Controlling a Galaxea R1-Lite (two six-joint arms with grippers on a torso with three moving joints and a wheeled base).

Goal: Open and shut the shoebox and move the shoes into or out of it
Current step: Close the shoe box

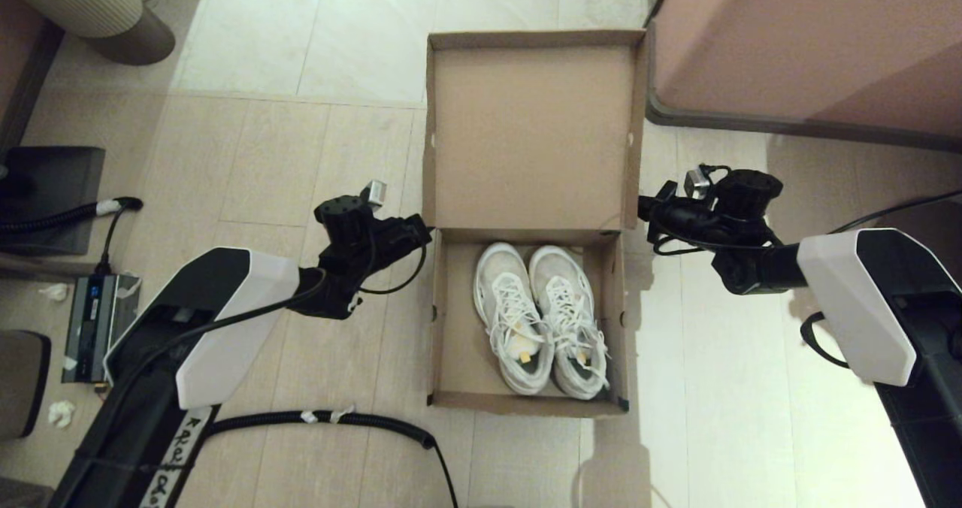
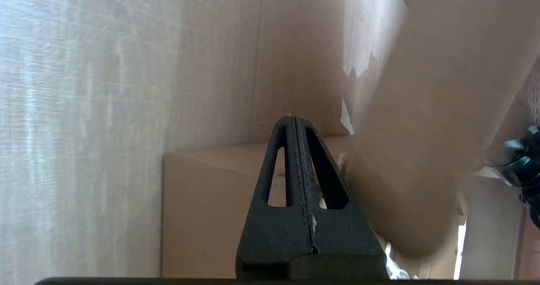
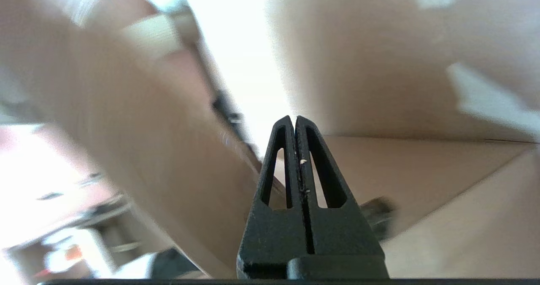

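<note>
The brown cardboard shoebox stands open on the floor, its hinged lid tilted up and back. Both white-and-grey sneakers lie side by side inside, toes toward the lid. My left gripper is shut and empty, its tip at the box's left side near the hinge; the left wrist view shows the left gripper against cardboard. My right gripper is shut and empty, beside the lid's right edge; in its own view the right gripper points at cardboard.
A pink-brown furniture piece stands at the back right, close to the lid. A black cable runs over the floor in front of the box. A power unit and a black base sit at the left.
</note>
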